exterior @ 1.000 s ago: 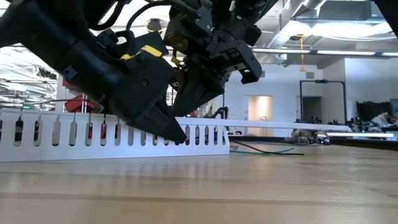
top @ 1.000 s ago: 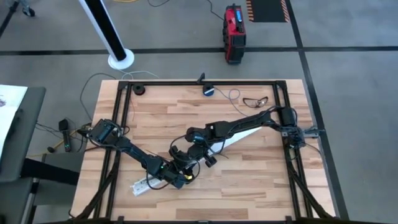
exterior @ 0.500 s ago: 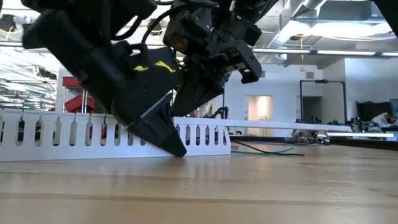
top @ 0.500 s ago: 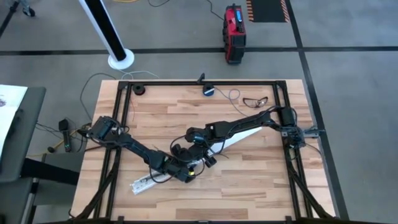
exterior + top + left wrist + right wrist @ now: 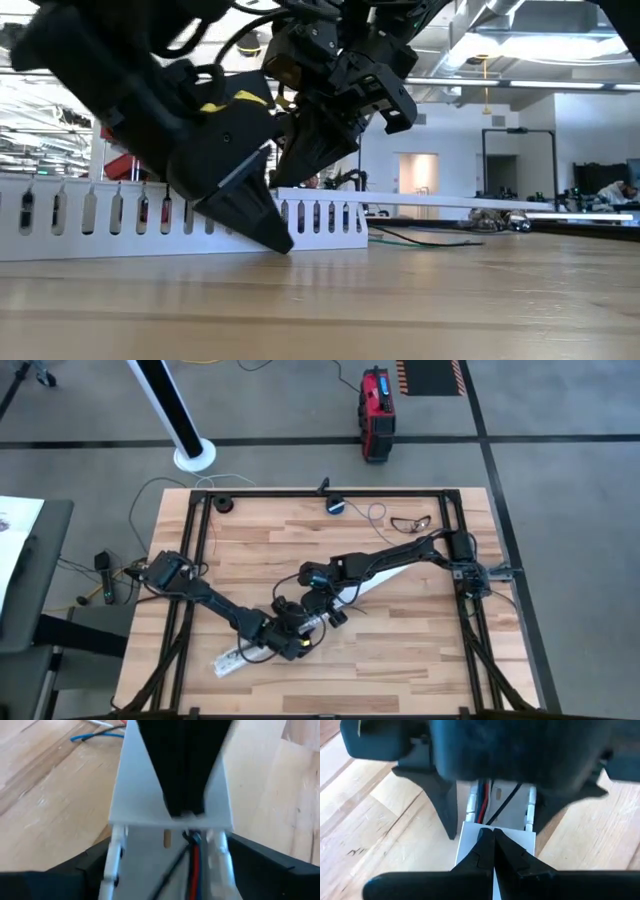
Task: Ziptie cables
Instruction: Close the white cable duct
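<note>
Left hand lower since before, fingers apart; right hand closed; slotted white strip behind.

A large industrial lab or workshop hall: a light butcher-block wooden table in a black metal frame stands on a grey concrete floor marked with dark lines, with a red and black tool case, a white pole on a round white base and loose thin floor cables around it. Seen level across the table, the room behind is wide and open, with a high ceiling of exposed pipes and ducts, bright strip lighting, white walls and a pale doorway.
</note>
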You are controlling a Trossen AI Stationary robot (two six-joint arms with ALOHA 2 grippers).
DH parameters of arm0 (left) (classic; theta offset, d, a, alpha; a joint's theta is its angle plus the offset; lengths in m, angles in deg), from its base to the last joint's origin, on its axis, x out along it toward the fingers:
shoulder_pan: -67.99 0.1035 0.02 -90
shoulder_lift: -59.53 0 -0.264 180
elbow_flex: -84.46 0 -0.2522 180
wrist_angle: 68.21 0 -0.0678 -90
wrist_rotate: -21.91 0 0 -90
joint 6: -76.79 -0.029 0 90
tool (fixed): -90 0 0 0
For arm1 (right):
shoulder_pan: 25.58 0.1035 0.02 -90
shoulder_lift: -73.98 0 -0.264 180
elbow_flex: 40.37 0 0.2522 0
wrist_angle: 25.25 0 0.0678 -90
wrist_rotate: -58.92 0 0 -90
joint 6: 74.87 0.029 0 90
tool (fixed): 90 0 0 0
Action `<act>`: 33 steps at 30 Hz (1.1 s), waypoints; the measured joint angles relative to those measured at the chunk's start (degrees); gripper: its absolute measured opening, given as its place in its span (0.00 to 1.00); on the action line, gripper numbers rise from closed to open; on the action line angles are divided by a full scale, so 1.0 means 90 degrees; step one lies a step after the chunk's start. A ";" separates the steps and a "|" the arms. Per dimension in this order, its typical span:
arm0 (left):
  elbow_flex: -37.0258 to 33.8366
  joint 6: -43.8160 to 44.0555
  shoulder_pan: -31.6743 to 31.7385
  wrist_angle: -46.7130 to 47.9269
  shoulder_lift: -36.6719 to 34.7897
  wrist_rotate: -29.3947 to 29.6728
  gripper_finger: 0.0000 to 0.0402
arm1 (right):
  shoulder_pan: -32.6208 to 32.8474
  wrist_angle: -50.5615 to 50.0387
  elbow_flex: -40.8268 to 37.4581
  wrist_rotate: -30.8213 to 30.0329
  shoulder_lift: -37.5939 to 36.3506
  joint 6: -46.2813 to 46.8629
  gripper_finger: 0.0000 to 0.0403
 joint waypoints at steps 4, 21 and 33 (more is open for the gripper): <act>-0.0004 0.0547 -0.0301 0.0408 -0.0057 0.0184 0.77 | -0.0019 0.0009 -0.0002 0.0009 0.0005 0.0002 0.00; -0.0044 0.2639 -0.1277 0.1186 -0.0168 0.2176 0.77 | -0.0021 0.0064 -0.0005 -0.0043 0.0015 0.0029 0.00; -0.0034 0.2496 -0.1119 0.0668 -0.0185 0.2955 0.77 | -0.0037 0.0081 -0.0005 -0.0050 0.0015 0.0024 0.00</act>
